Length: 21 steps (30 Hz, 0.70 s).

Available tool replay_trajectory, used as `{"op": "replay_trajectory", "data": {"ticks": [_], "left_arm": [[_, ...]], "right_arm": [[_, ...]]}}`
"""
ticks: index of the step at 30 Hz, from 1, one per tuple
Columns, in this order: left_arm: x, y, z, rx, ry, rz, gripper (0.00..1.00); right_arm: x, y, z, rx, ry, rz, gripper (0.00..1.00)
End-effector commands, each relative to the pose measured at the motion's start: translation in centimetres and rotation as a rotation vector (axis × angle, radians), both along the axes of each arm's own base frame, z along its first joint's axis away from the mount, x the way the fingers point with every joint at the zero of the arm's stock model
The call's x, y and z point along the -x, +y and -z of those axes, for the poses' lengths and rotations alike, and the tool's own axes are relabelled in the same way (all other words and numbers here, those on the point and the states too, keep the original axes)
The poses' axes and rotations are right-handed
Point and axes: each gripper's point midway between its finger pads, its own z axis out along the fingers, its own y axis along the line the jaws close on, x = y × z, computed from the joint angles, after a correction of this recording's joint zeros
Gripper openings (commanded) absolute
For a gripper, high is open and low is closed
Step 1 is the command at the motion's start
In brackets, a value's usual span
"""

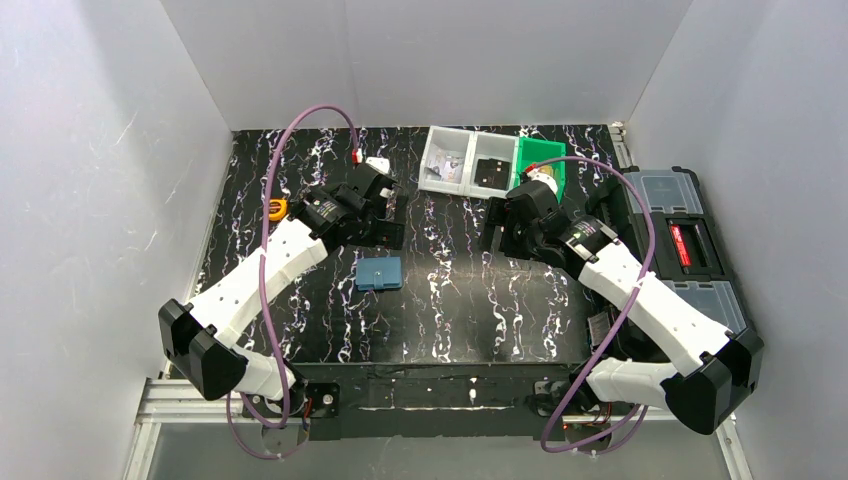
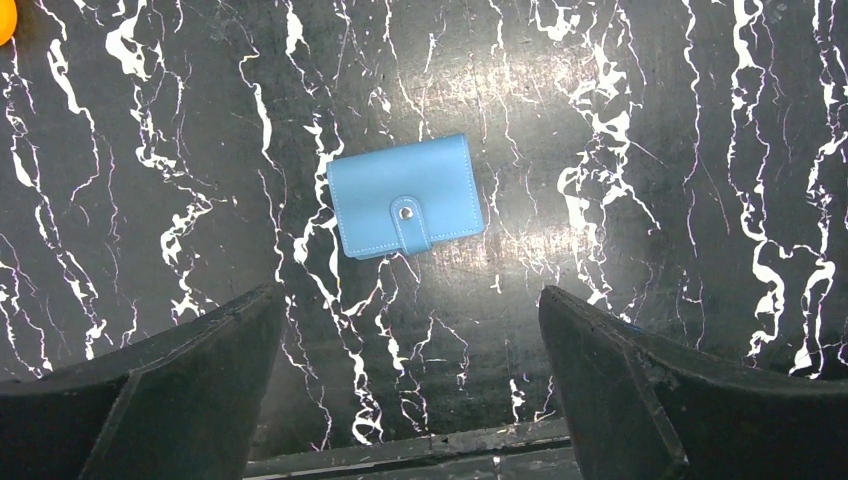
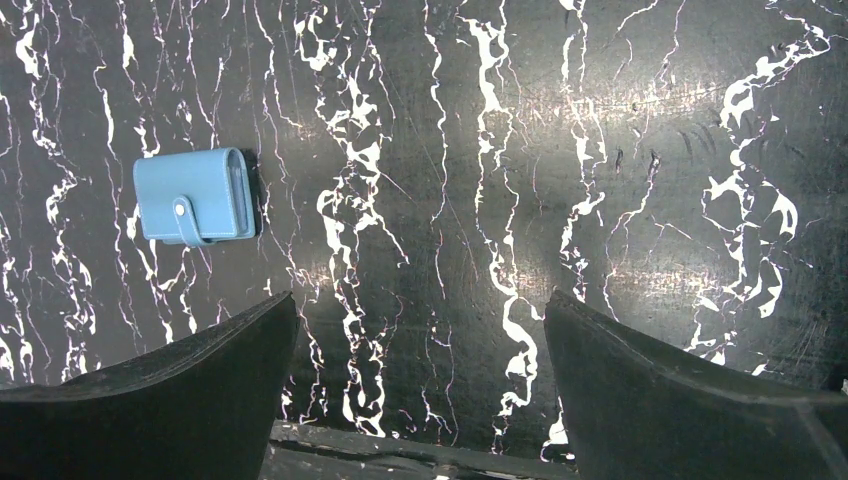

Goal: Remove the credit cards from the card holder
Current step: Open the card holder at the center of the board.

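Marble tabletop (image 1: 450, 310): card holder (image 1: 379, 273) snapped closed; both claws released; bin (image 1: 446, 158) contents unclear.

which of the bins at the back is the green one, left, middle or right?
The rightmost bin, the green bin, just behind the right gripper. The two clear bins to its left are see-through, pale-walled compartments joined side by side.

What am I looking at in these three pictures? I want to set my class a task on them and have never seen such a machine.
Two white robot arms stand at the near edge of a black marbled table. One picture looks down from above; the other two come from cameras on each wrist, with dark fingers at the bottom. The left gripper and right gripper are both open and hold nothing. A blue card holder lies shut, its snap tab fastened, nearer the left arm. At the far edge sit clear bins and a green bin.
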Motion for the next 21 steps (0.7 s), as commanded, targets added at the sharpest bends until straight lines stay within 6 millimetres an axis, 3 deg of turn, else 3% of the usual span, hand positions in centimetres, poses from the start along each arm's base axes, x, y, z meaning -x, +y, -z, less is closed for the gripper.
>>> {"op": "replay_trajectory", "data": {"ticks": [1, 12, 21], "left_arm": [[-0.4, 0.9, -2.1, 0.029, -0.067, -0.063, 0.99], [-0.1, 1.5, -1.2, 0.013, -0.026, -0.083, 0.99], [-0.6, 2.9, 3.9, 0.027, 0.123, -0.231, 1.0]], "right_arm": [[-0.4, 0.0, -0.9, -0.01, -0.036, -0.001, 1.0], [-0.2, -0.1, -1.0, -0.01, -0.034, 0.0, 1.0], [0.6, -0.2, -0.4, -0.013, -0.004, -0.011, 1.0]]}}
